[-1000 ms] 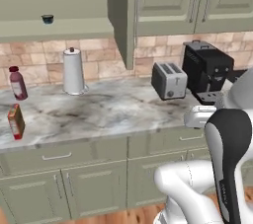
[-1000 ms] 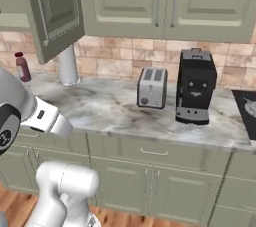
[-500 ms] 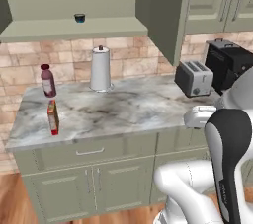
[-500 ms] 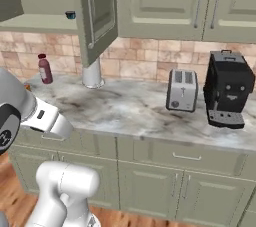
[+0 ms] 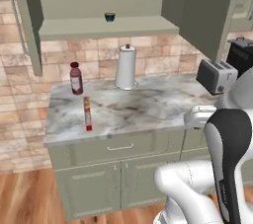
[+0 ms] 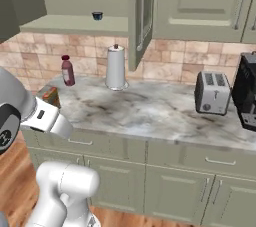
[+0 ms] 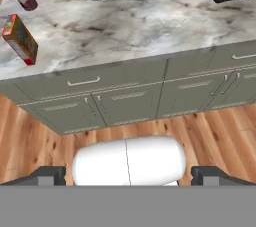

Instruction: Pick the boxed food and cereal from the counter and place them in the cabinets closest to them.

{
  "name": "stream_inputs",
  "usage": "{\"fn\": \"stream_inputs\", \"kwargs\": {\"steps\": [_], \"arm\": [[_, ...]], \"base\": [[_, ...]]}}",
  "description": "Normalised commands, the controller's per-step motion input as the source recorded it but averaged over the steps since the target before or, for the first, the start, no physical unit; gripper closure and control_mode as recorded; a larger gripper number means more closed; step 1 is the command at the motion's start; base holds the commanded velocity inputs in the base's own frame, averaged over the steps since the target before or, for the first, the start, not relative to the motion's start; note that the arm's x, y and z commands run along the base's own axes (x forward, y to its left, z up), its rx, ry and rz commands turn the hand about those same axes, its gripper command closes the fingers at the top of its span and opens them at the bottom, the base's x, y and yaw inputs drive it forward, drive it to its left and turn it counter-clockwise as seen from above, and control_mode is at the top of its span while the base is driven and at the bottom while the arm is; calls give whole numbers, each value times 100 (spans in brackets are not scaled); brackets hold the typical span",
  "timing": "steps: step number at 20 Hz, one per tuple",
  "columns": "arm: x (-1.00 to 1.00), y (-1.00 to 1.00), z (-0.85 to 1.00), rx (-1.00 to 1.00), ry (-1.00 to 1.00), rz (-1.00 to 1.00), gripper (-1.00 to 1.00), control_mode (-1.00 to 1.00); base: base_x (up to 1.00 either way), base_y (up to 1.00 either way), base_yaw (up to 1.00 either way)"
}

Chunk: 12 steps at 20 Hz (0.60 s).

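On the counter's left end stands the cereal box (image 7: 20, 39), likely light, stiff cardboard; grip its 2 broad faces. Gripper (image 7: 127, 175) wide open, empty.

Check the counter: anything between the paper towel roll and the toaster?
Nothing. In the right base view, the marble counter is bare between the paper towel roll and the toaster. The left base view agrees.

counter (image 5: 148, 107) middle free; open cabinet door (image 6: 140, 16) overhangs.
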Motion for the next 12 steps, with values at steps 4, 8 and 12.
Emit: {"fn": "stream_inputs", "kwargs": {"steps": [4,8,12], "arm": [[0,0,0,0,0,0,-100,100],[0,0,0,0,0,0,-100,100],[0,0,0,0,0,0,-100,100]], "base": [[-1,61,0],[0,55,0],[0,47,0]]}}
